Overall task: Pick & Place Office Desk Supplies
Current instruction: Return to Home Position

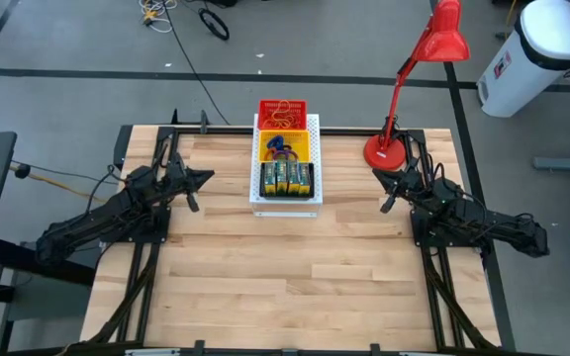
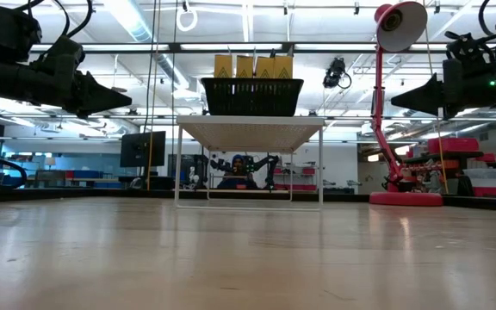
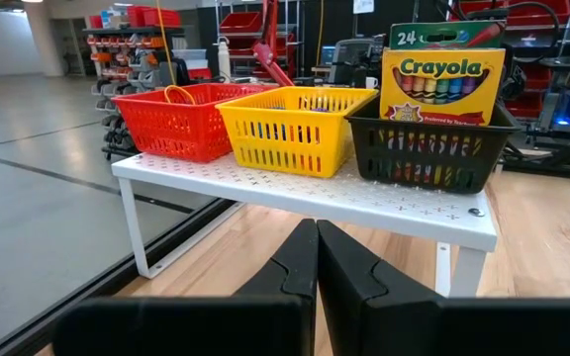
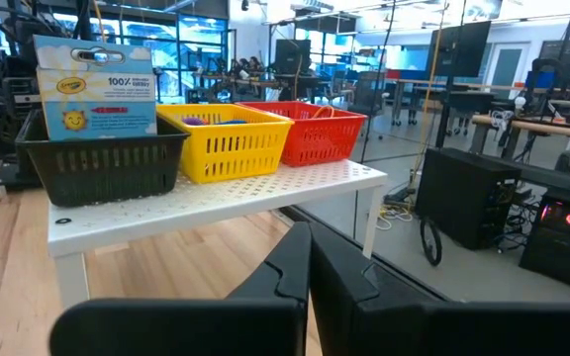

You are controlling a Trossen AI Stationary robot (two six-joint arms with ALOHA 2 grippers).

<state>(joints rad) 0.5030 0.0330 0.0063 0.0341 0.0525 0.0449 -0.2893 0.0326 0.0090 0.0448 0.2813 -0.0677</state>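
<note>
With crayon boxes [image 3: 441,79] sitting in the black bin [image 3: 428,148] on the shelf [image 3: 364,203], far centre, my left gripper [image 3: 315,232] & right gripper [image 4: 308,237] are closed, empty; I'd pull both back slowly, w/o clipping shelf or lamp [image 1: 384,150].

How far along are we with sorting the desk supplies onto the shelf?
Nearly finished. Done: crayon boxes stand in the black bin, rubber bands lie in the red bin, coloured loops in the yellow bin, all on the shelf. In hand: nothing; left tool and right tool are shut, empty, either side of the shelf. Left: no loose supplies show on the table, so probably only parking the arms.
</note>
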